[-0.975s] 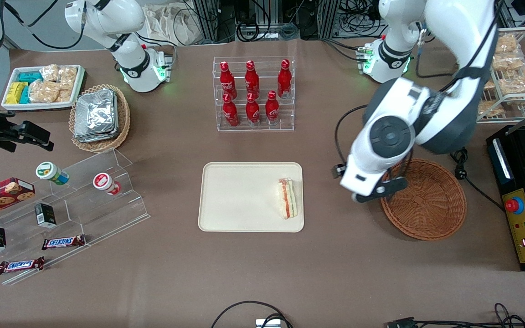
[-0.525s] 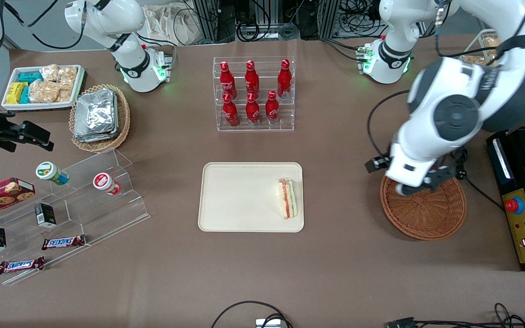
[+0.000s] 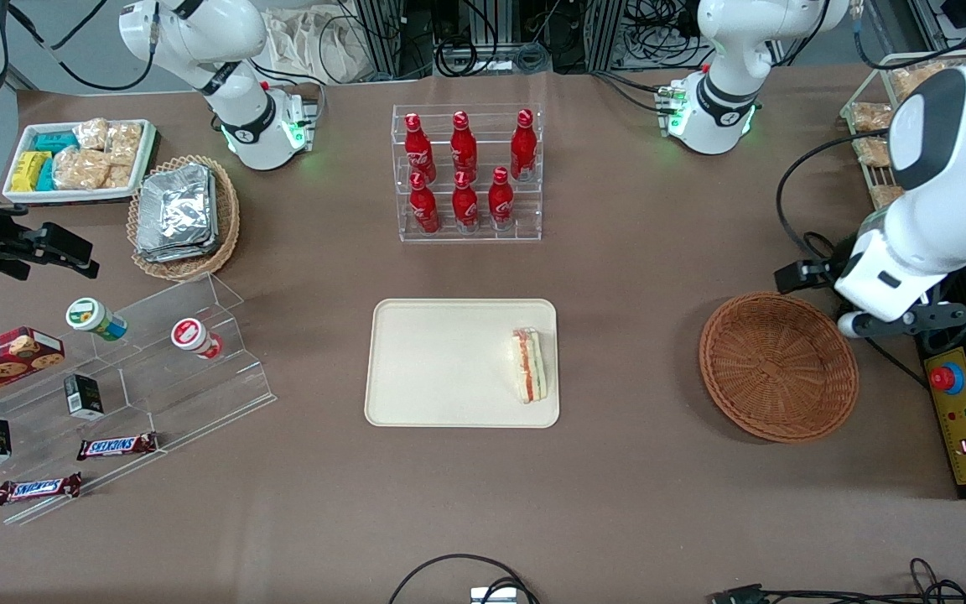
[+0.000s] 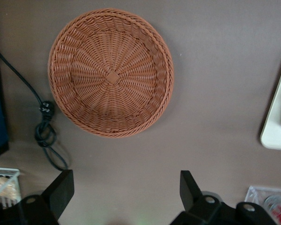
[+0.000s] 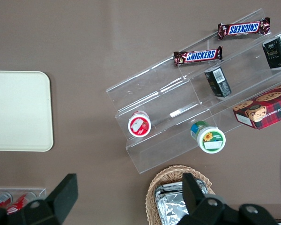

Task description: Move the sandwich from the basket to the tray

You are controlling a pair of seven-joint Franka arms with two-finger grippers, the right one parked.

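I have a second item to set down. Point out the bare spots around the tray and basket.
The tray is bare except where the sandwich lies at its basket-side edge. The basket holds nothing. Bare table lies between tray and basket. The gripper, fingers open, hangs at the basket's working-arm side, where a control box and cable crowd it.

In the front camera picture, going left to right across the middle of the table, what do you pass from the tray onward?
tray → sandwich at the tray's edge → basket, with nothing in it → gripper, open, raised past the basket's rim, above the black box with a red button.
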